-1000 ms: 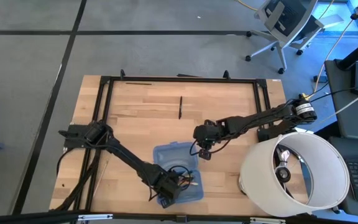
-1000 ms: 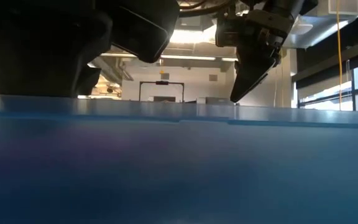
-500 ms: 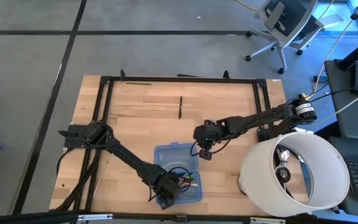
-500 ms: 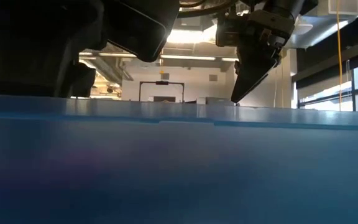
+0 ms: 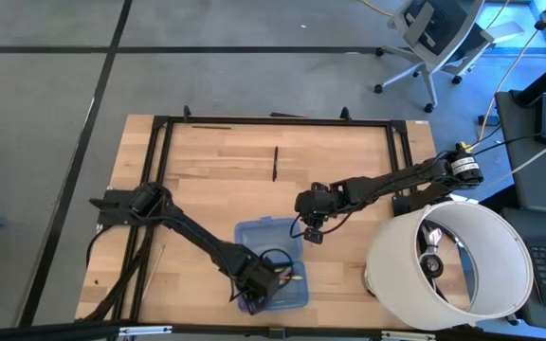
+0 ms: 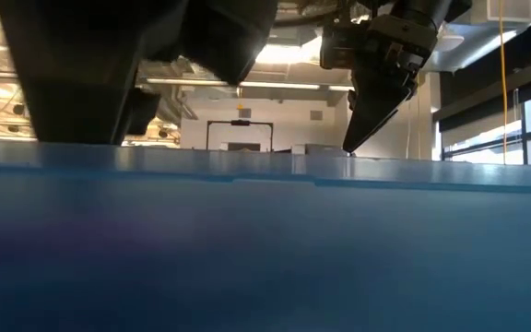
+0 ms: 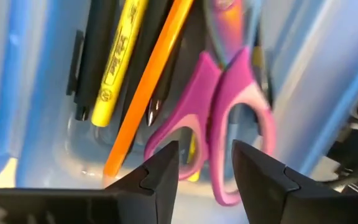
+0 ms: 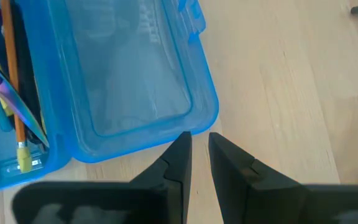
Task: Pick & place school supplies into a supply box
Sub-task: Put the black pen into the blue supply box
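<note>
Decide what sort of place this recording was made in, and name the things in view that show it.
Probably a robotics lab or workshop. A pale wooden table in a black metal frame stands on a grey floor, a wheeled grey office chair waits beyond it, and the low view shows a wide hall with bright ceiling strip lights.

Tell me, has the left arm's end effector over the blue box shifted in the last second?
Yes. In the low view the left end effector has risen slightly, still over the supply box.
</note>
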Robot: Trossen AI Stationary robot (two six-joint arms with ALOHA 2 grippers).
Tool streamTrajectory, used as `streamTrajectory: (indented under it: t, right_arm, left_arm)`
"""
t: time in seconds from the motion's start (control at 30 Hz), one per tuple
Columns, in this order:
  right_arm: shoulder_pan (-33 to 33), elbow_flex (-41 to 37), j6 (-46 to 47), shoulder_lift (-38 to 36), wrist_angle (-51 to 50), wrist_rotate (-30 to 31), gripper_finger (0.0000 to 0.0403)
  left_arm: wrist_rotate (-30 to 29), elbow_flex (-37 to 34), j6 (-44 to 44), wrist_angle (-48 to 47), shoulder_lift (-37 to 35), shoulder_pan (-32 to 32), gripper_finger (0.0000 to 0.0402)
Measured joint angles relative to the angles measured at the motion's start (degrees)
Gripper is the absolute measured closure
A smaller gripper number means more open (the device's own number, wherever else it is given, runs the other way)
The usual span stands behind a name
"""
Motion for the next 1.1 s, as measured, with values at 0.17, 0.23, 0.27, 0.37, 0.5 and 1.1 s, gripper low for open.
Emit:
streamTrajectory:
  t: [0.17,0.23,0.27,0.37,0.5,1.1]
  right_arm:
    - [0.0,0.0,0.0,0.0,0.0,0.0,0.0342]
    - [0.0,0.0,0.0,0.0,0.0,0.0,0.0342]
    - [0.0,0.0,0.0,0.0,0.0,0.0,0.0342]
    - [0.0,0.0,0.0,0.0,0.0,0.0,0.0342]
    - [0.0,0.0,0.2,0.0,0.9,0.0,0.0342]
    - [-5.0,0.1,20.1,0.5,15.1,6.3,0.0342]
  left_arm:
    - [-0.1,0.0,2.2,-0.3,-2.4,0.7,0.0258]
    - [-0.1,0.0,3.8,-0.3,-3.5,1.0,0.0258]
    - [-0.2,0.0,5.0,-0.5,-4.0,1.1,0.0257]
    - [-1.0,0.0,8.0,-3.4,-6.4,1.7,0.0256]
    - [-8.4,0.0,10.3,-12.3,-11.4,2.6,0.0257]
    - [-38.1,-3.2,10.6,-26.6,-31.1,-0.2,0.0254]
